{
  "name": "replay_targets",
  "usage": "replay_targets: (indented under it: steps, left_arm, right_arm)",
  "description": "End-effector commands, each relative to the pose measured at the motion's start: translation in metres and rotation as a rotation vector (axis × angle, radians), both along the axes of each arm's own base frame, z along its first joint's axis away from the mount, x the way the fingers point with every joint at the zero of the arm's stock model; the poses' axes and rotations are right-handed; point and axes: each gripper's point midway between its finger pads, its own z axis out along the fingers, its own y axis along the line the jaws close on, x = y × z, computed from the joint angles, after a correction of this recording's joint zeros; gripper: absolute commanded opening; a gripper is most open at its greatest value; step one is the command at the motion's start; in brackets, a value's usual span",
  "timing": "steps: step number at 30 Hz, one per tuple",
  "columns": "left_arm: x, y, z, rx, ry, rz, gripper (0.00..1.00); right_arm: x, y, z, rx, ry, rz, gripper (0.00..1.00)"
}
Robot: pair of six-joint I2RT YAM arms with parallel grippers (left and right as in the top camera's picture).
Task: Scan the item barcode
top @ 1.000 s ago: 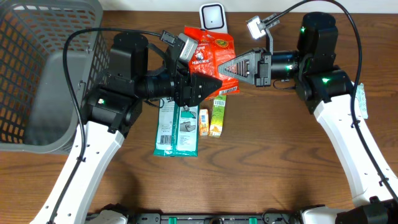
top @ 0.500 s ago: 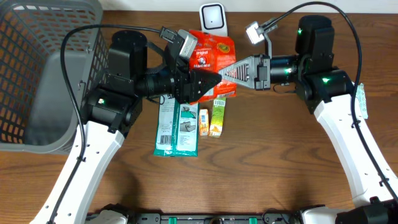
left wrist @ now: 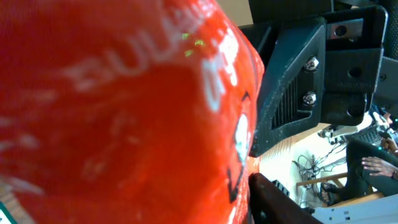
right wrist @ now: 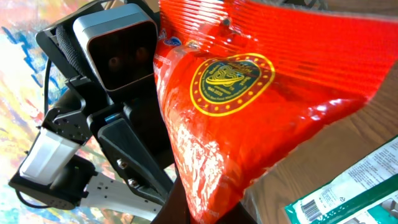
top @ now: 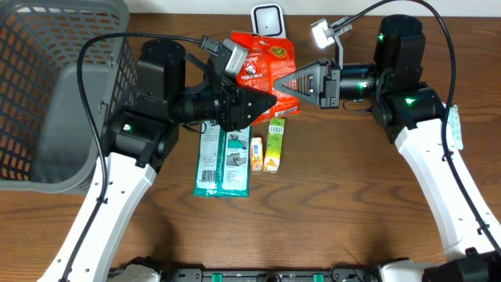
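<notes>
A red snack bag [top: 262,63] hangs above the table just in front of the white scanner [top: 267,19]. My right gripper [top: 283,84] is shut on the bag's lower edge; in the right wrist view the bag [right wrist: 249,93] rises from its jaws [right wrist: 208,200]. My left gripper [top: 270,102] reaches the same bag from the left. In the left wrist view the bag [left wrist: 124,112] fills most of the frame, with the dark right gripper beside it. A barcode shows on the bag's lower edge.
A grey mesh basket [top: 47,94] stands at the left. On the table under the arms lie a green pack [top: 223,160] with a barcode label and two small cartons [top: 273,145], [top: 256,153]. The two grippers are almost touching.
The right gripper pushed the bag left toward the left gripper, then drew back slightly. The left gripper's jaws have been narrowing round the bag.
</notes>
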Motion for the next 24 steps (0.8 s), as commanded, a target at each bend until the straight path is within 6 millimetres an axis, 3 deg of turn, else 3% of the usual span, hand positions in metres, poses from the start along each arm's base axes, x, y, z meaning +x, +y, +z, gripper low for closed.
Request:
replay_targets:
  steps: [1, 4, 16, 22, 24]
  left_arm:
    - [-0.001, -0.003, 0.008, -0.008, -0.034, -0.02, 0.47]
    - [0.001, -0.003, 0.011, -0.014, -0.054, -0.02, 0.42]
    - [0.005, -0.004, 0.02, -0.031, -0.105, -0.019, 0.39]
    - [0.005, -0.004, 0.021, -0.032, -0.109, -0.019, 0.15]
    - [0.005, -0.004, 0.021, -0.032, -0.109, -0.019, 0.13]
  right_arm:
    - [-0.005, 0.004, 0.008, 0.008, 0.003, 0.015, 0.01]
    - [-0.005, 0.004, 0.008, 0.007, 0.005, 0.016, 0.01]
    - [-0.005, 0.004, 0.008, 0.007, 0.006, 0.016, 0.01]
    - [-0.005, 0.004, 0.008, 0.007, 0.002, 0.015, 0.01]
    - [-0.005, 0.003, 0.008, 0.007, 0.001, 0.012, 0.01]
